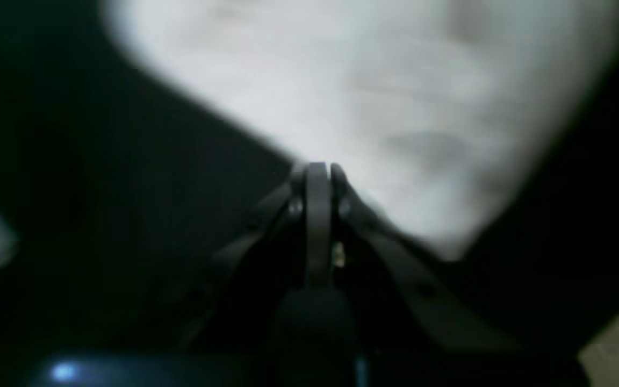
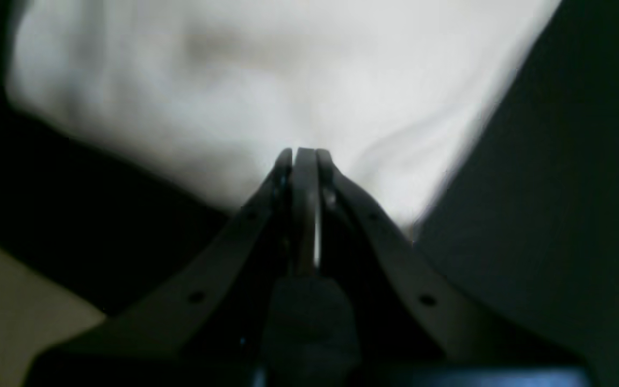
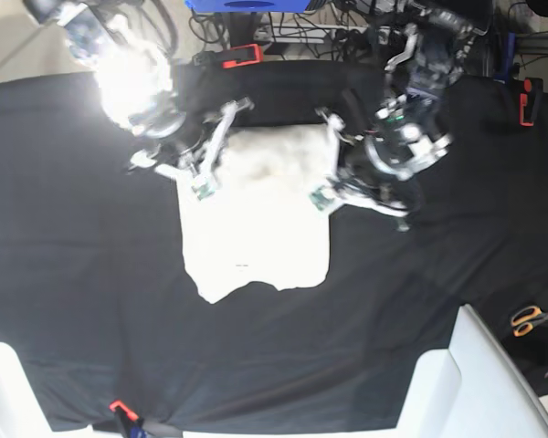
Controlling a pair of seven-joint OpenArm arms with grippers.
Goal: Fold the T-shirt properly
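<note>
Black tablecloth (image 3: 91,301), orange-handled scissors (image 3: 532,318) at its right edge, red clamps (image 3: 242,55), tangled cables (image 3: 347,27)

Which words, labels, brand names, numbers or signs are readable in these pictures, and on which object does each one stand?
None can be read.
T-shirt: plain, with no print; a tiny dark mark near its middle is too small to read.
Black tablecloth: no text.
Left gripper and right gripper: both wrist views are blurred, and no label shows.
Scissors: no marking visible.

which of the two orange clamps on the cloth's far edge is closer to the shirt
The clamp at the far edge's middle, just beyond the shirt. The other clamp sits far off toward the cloth's right side.
</note>
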